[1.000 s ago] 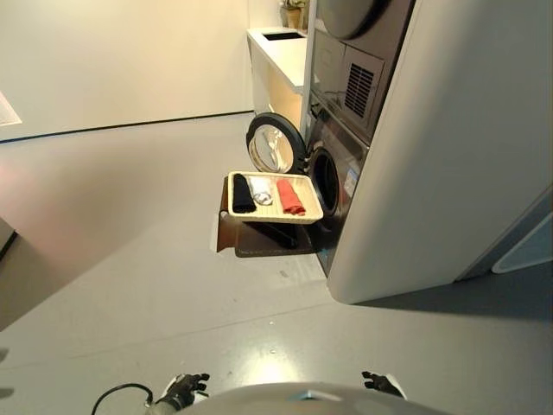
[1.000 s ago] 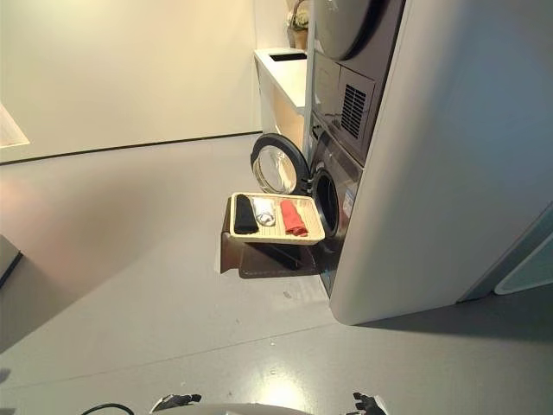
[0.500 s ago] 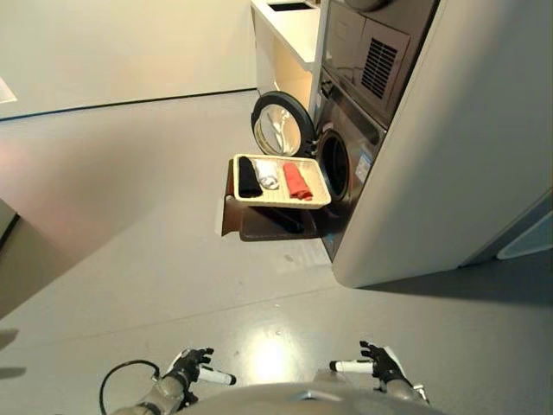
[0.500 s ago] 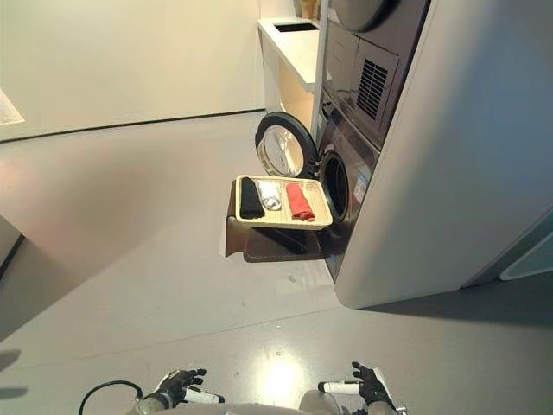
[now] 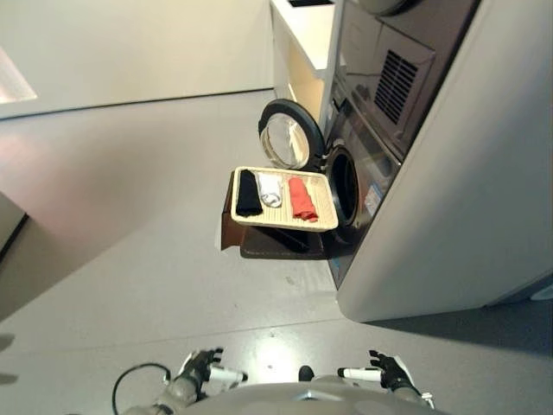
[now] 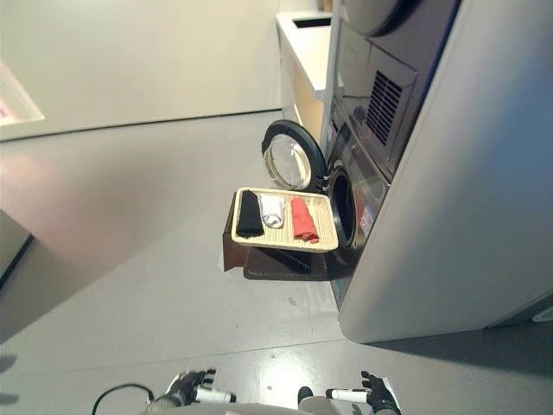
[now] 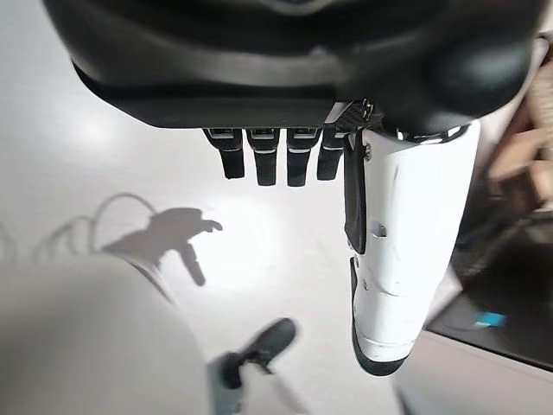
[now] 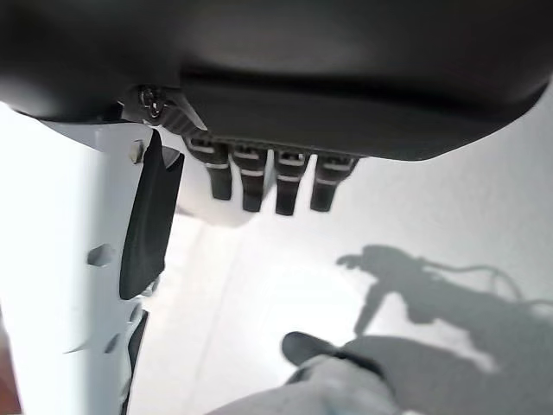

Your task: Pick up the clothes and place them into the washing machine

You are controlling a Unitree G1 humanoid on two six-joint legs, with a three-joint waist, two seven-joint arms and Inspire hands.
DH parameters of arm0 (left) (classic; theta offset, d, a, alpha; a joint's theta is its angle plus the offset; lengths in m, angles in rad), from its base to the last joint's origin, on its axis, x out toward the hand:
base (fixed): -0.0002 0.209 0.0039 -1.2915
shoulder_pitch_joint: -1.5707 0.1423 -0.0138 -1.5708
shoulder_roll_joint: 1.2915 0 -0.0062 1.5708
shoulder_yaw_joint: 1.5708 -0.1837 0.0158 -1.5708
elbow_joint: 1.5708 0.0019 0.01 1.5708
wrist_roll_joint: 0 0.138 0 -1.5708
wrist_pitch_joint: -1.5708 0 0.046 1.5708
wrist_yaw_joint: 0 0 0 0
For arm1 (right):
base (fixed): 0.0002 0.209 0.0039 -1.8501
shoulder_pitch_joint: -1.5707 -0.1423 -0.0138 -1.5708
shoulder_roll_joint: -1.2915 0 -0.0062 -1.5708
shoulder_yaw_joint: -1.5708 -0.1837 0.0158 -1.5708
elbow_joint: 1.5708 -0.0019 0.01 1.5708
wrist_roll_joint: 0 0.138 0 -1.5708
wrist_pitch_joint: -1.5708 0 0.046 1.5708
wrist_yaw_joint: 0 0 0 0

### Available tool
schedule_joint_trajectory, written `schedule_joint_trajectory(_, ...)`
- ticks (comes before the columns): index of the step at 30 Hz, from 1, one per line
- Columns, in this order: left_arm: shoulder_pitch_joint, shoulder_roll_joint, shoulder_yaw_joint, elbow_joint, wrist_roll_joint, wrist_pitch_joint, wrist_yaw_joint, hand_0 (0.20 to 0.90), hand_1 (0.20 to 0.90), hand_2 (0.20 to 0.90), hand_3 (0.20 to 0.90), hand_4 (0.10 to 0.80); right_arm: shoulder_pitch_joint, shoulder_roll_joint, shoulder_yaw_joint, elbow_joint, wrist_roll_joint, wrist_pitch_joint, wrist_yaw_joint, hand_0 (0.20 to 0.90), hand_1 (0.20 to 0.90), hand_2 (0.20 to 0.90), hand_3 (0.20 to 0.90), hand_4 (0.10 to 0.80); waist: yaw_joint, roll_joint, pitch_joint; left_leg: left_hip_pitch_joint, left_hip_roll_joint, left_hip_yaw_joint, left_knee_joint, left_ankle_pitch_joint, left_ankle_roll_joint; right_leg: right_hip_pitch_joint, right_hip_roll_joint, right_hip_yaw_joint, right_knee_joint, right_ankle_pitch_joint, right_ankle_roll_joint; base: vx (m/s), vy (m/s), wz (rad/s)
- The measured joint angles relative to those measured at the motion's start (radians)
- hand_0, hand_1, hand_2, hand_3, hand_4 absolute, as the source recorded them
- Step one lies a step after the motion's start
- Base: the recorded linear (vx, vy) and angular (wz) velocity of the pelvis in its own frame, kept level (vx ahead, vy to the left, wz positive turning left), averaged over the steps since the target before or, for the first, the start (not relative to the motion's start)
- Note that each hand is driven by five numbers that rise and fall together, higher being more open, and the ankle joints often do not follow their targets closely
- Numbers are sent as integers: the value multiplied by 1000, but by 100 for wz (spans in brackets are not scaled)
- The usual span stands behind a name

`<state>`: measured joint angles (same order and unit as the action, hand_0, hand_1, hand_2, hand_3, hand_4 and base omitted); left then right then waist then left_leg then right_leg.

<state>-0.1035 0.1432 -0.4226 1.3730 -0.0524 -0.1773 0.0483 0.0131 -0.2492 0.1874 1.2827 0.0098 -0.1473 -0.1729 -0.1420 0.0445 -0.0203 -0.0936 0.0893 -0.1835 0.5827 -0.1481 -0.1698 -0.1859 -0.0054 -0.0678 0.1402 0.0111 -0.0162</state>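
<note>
Low at the robot's sides, the left robot hand (image 5: 200,369) and right robot hand (image 5: 389,373) hang empty with fingers loosely extended, well apart from the work. Ahead, a cream tray (image 5: 324,207) holds three folded clothes: a black piece (image 5: 247,193), a white piece (image 5: 270,188) and a red piece (image 5: 301,198), just beside the washing machine (image 5: 367,164) with its door (image 5: 289,137) swung open. Such cloth is probably light, soft and floppy; pinching each fold mid-length should keep it bundled.

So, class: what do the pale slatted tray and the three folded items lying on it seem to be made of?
Pale slatted tray: looks like light wood or bamboo, matte, with fine parallel lines, though plastic is possible. Black folded item, white folded item and red folded item: soft cloth, judging by folds and rumpled edges.
</note>
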Motion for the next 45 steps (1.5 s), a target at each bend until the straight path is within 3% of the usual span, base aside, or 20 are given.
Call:
schedule_joint_trajectory(1,-2,2,15,-1,-4,-4,5,900,900,900,900,800,-2,0,19,1,0,1,-1,900,900,900,900,800,9,-14,10,-3,-5,6,30,44,-9,10,6,7,9,-9,-11,328,-138,-24)
schedule_joint_trajectory(3,-12,14,27,-2,-6,-5,14,900,900,900,900,800,-11,7,55,9,1,1,-4,900,900,900,900,800,59,-81,57,-29,-36,64,152,207,-30,71,-14,64,-10,-27,-28,346,-70,-44)
schedule_joint_trajectory(6,-14,18,53,-23,-35,-19,19,900,900,900,900,800,-36,1,57,28,10,-1,-15,900,900,900,900,800,100,-101,86,-138,-20,130,71,132,80,144,-21,93,-84,-37,-61,371,53,-8)
schedule_joint_trajectory(8,-18,19,58,-47,-43,-25,27,900,900,900,900,800,-47,-8,57,29,14,-4,-25,900,900,900,900,800,125,-71,98,-152,8,161,-195,138,81,202,5,119,-137,-29,-72,443,136,-28)
schedule_joint_trajectory(11,-8,21,61,-47,-41,-25,39,900,900,900,900,800,-56,-12,74,34,15,-8,-27,900,900,900,900,800,155,-19,91,-149,37,172,-578,215,42,277,46,142,-219,-28,-75,515,149,-47)
schedule_joint_trajectory(14,-12,22,62,-50,-48,-23,40,900,900,900,900,800,-51,-7,78,62,17,-4,-26,900,900,900,900,800,175,-2,97,-157,34,221,-658,262,50,321,67,175,-225,-61,-70,457,189,-47)
schedule_joint_trajectory(17,10,31,58,-47,-40,-19,40,900,900,900,900,800,-45,-10,83,73,16,-4,-25,900,900,900,900,800,192,4,64,-99,21,207,-669,290,95,371,57,260,-222,-101,-19,355,199,-88)
schedule_joint_trajectory(18,14,35,57,-45,-40,-17,38,900,900,900,900,800,-41,-7,84,77,17,-2,-24,900,900,900,900,800,189,0,51,-76,5,216,-668,354,158,388,39,277,-220,-119,-2,241,128,-68)
schedule_joint_trajectory(20,11,63,52,-45,-37,-16,40,900,900,900,900,800,-18,19,89,74,16,-6,-20,900,900,900,900,800,179,-62,24,-34,-55,236,-662,324,195,374,-21,273,-133,-172,60,335,212,-40)
schedule_joint_trajectory(23,-11,69,23,-51,-32,-19,40,900,900,900,900,800,-15,28,76,74,20,-4,-20,900,900,900,900,800,178,-59,23,4,-78,235,-661,286,230,254,-20,273,179,-227,133,231,254,2)
schedule_joint_trajectory(25,-28,74,9,-50,-21,-20,39,900,900,900,900,800,-23,33,75,64,29,-5,-20,900,900,900,900,800,162,-53,35,36,-103,232,-657,257,256,134,-22,254,461,-209,170,211,244,13)
schedule_joint_trajectory(27,-27,74,8,-48,-18,-15,38,900,900,900,900,800,-40,34,74,56,29,-8,-19,900,900,900,900,800,150,-33,53,78,-121,233,-660,235,279,65,-65,208,603,-221,157,296,183,8)
schedule_joint_trajectory(29,-26,72,11,-47,-17,-13,38,900,900,900,900,800,-43,35,57,46,28,-8,-17,900,900,900,900,800,147,2,71,109,-115,208,-661,203,299,35,-79,163,542,-224,150,302,89,1)
schedule_joint_trajectory(32,-2,80,18,-44,-17,-4,38,900,900,900,900,800,-38,33,30,41,36,-7,0,900,900,900,900,800,128,6,75,134,-113,207,-663,184,295,-12,-99,77,308,-221,143,318,0,9)
schedule_joint_trajectory(35,29,92,29,-19,-3,-3,35,900,900,900,900,800,-33,50,14,34,37,-8,1,900,900,900,900,800,106,-32,64,143,-110,206,-668,168,267,-21,-102,-13,43,-89,138,267,-19,23)
schedule_joint_trajectory(37,63,81,26,-21,4,-2,26,900,900,900,900,800,-7,54,9,31,37,-7,1,900,900,900,900,800,86,-61,32,144,-103,165,-668,156,241,8,-80,6,4,9,102,248,-41,72)
schedule_joint_trajectory(39,64,77,16,-27,5,-4,8,900,900,900,900,800,0,50,-1,50,36,-3,1,900,900,900,900,800,95,-53,22,169,-71,154,-662,156,201,62,-39,13,-48,26,63,147,-46,45)
schedule_joint_trajectory(42,65,72,17,-28,6,-3,5,900,900,900,900,800,8,37,7,42,35,-6,19,900,900,900,900,800,101,-46,10,172,-36,159,-641,133,173,112,-5,1,-112,46,29,206,-78,2)
schedule_joint_trajectory(44,45,74,20,-23,5,-4,-3,900,900,900,900,800,3,46,9,38,36,-4,29,900,900,900,900,800,101,-67,23,123,-52,158,-507,104,134,142,-5,6,-138,42,28,55,-88,20)
schedule_joint_trajectory(45,25,80,26,-21,4,-4,-5,900,900,900,900,800,4,56,10,39,37,-4,33,900,900,900,900,800,102,-91,35,64,-75,156,-374,92,108,149,-30,22,-142,36,19,49,-59,5)
